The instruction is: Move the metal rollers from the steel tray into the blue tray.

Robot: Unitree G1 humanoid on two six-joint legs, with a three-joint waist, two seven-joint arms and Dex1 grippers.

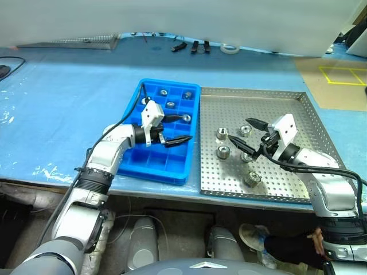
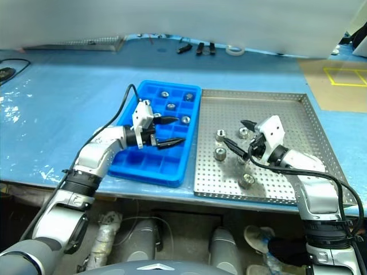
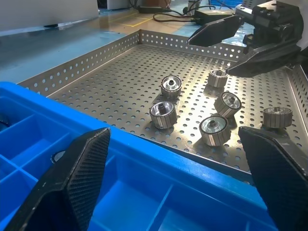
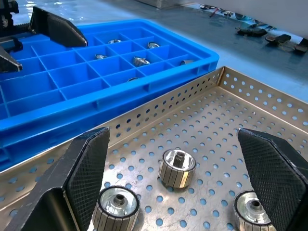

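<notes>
Rollers remaining: six metal rollers [image 1: 222,152] lay loose on the perforated floor of the steel tray [image 1: 298,120], grouped in its half nearer the blue tray
Rollers delivered: several sat in separate compartments at the far end of the blue tray [image 1: 155,163]; the near rows stood vacant
Trays: side by side on the table [image 1: 63,103], long edges just beside each other
Right gripper: the right gripper [image 1: 248,140] hung above the cluster with its fingers wide apart and nothing between them; one roller lay roughly midway between the fingertips in the right wrist view
Right arm pose: forearm over the near right part of the steel tray, gripper held about level and angled towards the blue tray
Left gripper: the left gripper [image 1: 175,129] stood spread and empty over the middle of the blue tray
Left arm pose: elbow bent at the table edge, gripper level and pointing across towards the steel tray
Recommended practice: in my judgement, lower over one roller only, straddle its round sides, close squarely
Risk: neighbours lay near, so a finger could knock one rolling
</notes>
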